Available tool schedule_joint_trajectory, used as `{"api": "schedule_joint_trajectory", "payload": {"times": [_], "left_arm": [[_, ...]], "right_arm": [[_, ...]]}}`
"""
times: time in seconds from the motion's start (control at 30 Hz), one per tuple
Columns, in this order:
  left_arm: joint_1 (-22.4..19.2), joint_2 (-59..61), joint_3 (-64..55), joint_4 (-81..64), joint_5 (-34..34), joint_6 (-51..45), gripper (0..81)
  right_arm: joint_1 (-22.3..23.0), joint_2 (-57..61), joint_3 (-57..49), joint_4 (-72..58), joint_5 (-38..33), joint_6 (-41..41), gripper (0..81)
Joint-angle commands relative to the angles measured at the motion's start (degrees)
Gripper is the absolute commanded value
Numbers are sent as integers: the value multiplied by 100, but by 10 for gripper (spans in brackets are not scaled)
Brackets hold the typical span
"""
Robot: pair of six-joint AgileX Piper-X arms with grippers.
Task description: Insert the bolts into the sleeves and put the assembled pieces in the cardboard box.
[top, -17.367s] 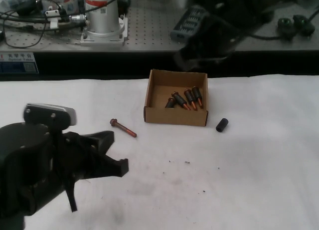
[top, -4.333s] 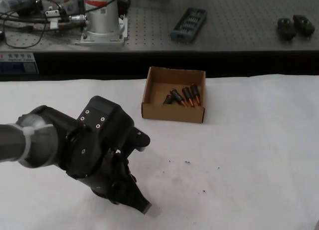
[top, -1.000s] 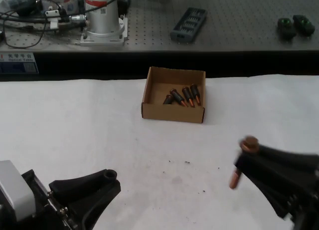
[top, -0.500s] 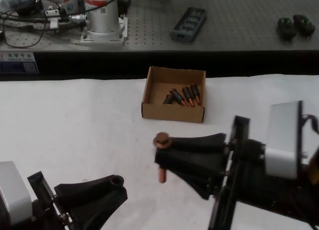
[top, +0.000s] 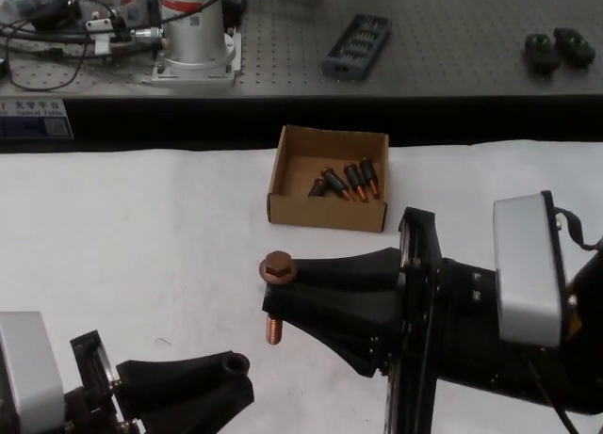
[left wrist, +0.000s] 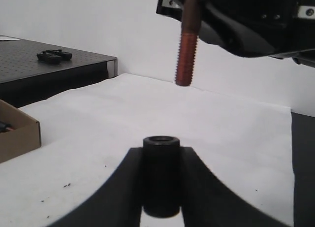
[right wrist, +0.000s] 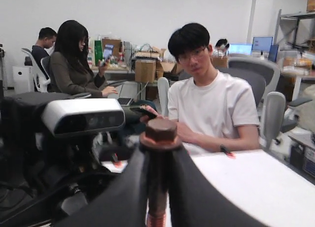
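I see the cardboard box point(top: 327, 217) holding several assembled pieces point(top: 349, 183), my right claw point(top: 280, 297) clamped on a bolt point(left wrist: 186, 49), and my left claw point(left wrist: 161, 187) clamped on an upright sleeve point(left wrist: 161, 163) lower down.

**Change over the sequence.** The bolt point(top: 275, 327) and the sleeve point(top: 232, 363), which had lain on the counter point(top: 141, 217) to either side of the box point(top: 325, 216), were lifted off it. In the last second the right claw point(top: 285, 291) carried the bolt, head up, a little further leftward near the middle. The left claw point(top: 224, 376) edged the sleeve rightward, to just below the bolt's threaded tip.
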Motion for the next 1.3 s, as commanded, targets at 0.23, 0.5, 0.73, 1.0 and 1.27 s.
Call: {"api": "schedule_joint_trajectory", "payload": {"times": [0.23, 0.5, 0.73, 1.0, 1.27], "left_arm": [[-148, -41, -55, -67, 443, -84, 6], [-159, -41, -55, -78, 589, -49, 6], [-159, -41, -55, -78, 589, -49, 6], [-159, -41, -55, -78, 589, -49, 6], [-159, -41, -55, -78, 589, -49, 6]], "right_arm": [[9, 76, -150, -217, -603, 581, 76], [9, 202, -150, -180, -721, 633, 76], [9, 369, -150, -188, -719, 651, 76], [34, 397, -150, -188, -852, 743, 76], [356, 397, -117, 76, -852, 579, 76]]}}
